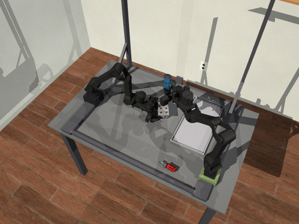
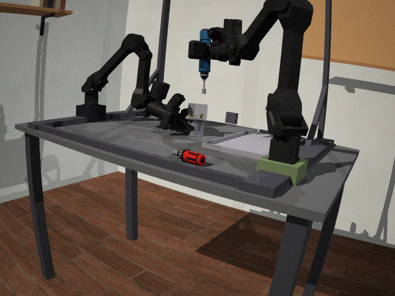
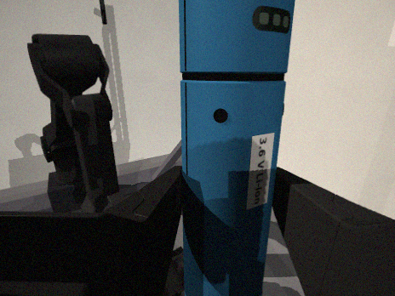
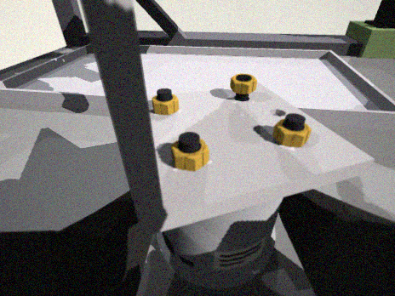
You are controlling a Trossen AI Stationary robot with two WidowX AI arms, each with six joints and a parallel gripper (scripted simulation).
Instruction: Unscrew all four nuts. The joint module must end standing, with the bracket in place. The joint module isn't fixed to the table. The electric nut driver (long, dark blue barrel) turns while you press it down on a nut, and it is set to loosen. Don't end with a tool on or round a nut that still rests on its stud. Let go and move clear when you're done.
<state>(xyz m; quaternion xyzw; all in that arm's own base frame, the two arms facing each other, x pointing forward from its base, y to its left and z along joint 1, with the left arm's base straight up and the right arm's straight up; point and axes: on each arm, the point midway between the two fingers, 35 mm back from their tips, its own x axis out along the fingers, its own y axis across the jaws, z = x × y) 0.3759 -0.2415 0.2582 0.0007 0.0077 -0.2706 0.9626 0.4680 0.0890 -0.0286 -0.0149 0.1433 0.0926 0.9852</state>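
Gripping the driver: left gripper (image 1: 168, 93) (image 2: 204, 52) (image 3: 230, 174) is part open, its fingers closed on the barrel of the electric nut driver (image 1: 167, 82) (image 2: 204, 66) (image 3: 234, 149), upright in the upper middle of the exterior frame.
Socket: above the bracket (image 1: 163, 110) (image 2: 200, 108) (image 4: 230, 170), apart from every nut. A slip or twist of the barrel in the grasp would bring it down askew.
Loose-looking nut: the raised nut (image 1: 166, 112) (image 2: 201, 115) (image 4: 243, 87), upper centre of the right wrist frame, sits high on its stud. It probably needs only a little more turning; a sideways brush could jam it, while leaving now might count it as done too soon.
Other three nuts: low on their studs, likely still to loosen. An off-centre socket could ride on a corner and spin without biting.
Joint module: standing near the middle of the top frame, the joint module (image 1: 164, 118) (image 2: 197, 128) (image 4: 204, 244) has the right gripper (image 1: 162, 117) (image 2: 188, 128) (image 4: 216, 185) round its body, wider open yet holding. Too weak a hold could let driver torque turn it; an uneven press could tip it.
Bracket wall: the barrel or fingers could knock it when reaching the rear nuts.
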